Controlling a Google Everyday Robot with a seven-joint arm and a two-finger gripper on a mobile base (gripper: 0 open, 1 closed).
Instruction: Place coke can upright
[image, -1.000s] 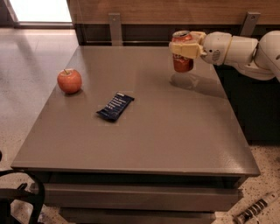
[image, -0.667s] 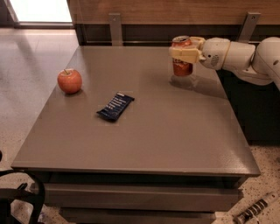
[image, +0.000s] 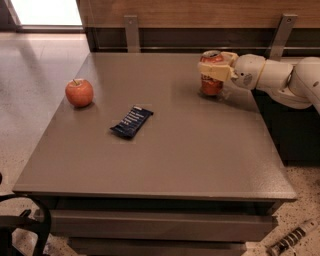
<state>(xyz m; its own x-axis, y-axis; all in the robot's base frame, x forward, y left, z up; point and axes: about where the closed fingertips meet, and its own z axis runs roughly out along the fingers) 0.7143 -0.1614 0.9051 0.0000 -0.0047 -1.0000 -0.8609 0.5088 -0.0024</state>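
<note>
Nearest, no change: bare top across the near half of the table (image: 165, 170), and farther back on the left the dark snack bar (image: 131, 121) and the apple (image: 79, 92), lying just as a second ago. At the far right, a clear change: coke can (image: 212, 85) brought down from a hover above its own shadow to the tabletop, or to the barest gap above it; cannot tell contact for certain. Standing upright, silver top up, shadow tight under the base. Held by the gripper (image: 216, 70), reaching in from the right, fingers clamped on the upper half of the can. Judged from that: placing nearly done, with only letting go and drawing clear left to do. As for room: plenty of open top on the near side and to the left of the can, with apple and snack bar well apart from it. Tighter on the right, near the table's right edge though not at it. Farther back, a good stretch of open top between the can and the far edge. Probably best withdrawn rightward, back along the arm (image: 280, 77), level, without dragging or tipping the can.
</note>
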